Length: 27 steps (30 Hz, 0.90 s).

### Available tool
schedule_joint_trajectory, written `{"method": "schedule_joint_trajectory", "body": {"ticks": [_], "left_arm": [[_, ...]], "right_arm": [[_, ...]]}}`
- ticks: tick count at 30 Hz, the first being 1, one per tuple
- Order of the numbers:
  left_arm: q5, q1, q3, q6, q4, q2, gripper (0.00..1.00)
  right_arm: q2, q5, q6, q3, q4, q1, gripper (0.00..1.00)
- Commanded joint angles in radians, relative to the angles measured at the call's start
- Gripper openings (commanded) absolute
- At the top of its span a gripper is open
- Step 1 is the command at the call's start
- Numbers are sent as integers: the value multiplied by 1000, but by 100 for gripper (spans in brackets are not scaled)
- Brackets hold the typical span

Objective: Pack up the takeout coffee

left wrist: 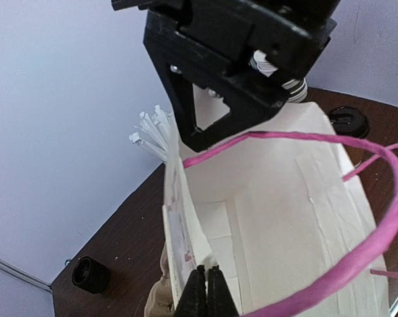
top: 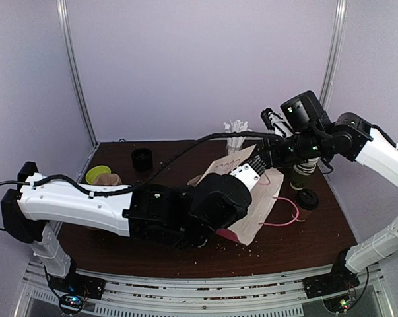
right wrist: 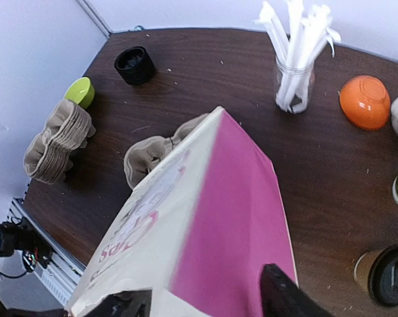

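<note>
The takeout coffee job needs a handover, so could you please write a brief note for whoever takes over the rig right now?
Left gripper: shut on the near rim of the paper bag.
Right gripper: fingers spread on either side of the bag's mouth end; I cannot tell whether they grip it.
Takeout coffee: upright on the table, lid on, outside the bag, to its right in the top view.
Done: both arms are at the bag.
Left: put the coffee into the bag.
</note>
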Motion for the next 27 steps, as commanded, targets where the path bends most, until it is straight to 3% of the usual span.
{"method": "schedule_joint_trajectory", "body": {"ticks": [1, 6, 9, 15, 18, 22, 27], "left_arm": [[-71, 25, 32, -3, -12, -63, 0], [-24, 74, 35, -75, -89, -150, 0], [25, 102, 45, -130, -143, -205, 0], [30, 125, 46, -190, -215, -315, 0], [-35, 131, 67, -219, -289, -357, 0], [-97, 173, 52, -265, -390, -433, 0], [-81, 243, -60, -260, -339, -561, 0]], "right_arm": [[-63, -42, 5, 30, 24, -7, 67], [-128, -95, -5, 53, 49, -13, 91], [-168, -145, -14, 42, 93, -16, 95], [-263, -124, -34, -52, 205, -17, 96], [-276, -62, -45, -103, 225, -20, 95], [-203, -15, -53, -168, 230, -29, 92], [-70, -79, -50, -270, 381, -30, 83]]}}
